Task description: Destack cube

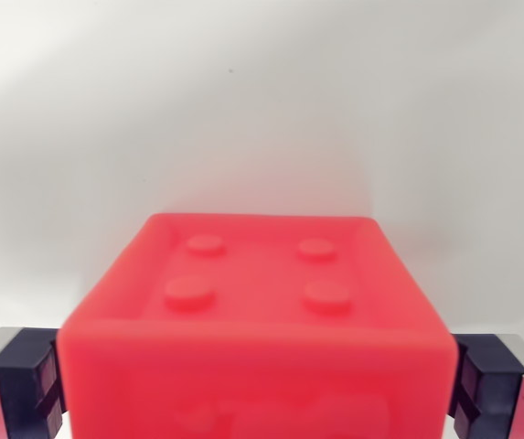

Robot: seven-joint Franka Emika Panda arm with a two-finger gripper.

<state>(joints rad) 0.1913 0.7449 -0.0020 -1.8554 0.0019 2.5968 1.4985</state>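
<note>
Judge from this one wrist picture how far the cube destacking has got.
Done: the pincer has closed in, its pads at both sides of the red cube. In hand: the grasp, apparently. Left: setting it down apart. No lower cube shows, so whether it is lifted off cannot be told.

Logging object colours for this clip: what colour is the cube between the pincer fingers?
Red, studs included: the cube shows best in the wrist view, the only view.
</note>
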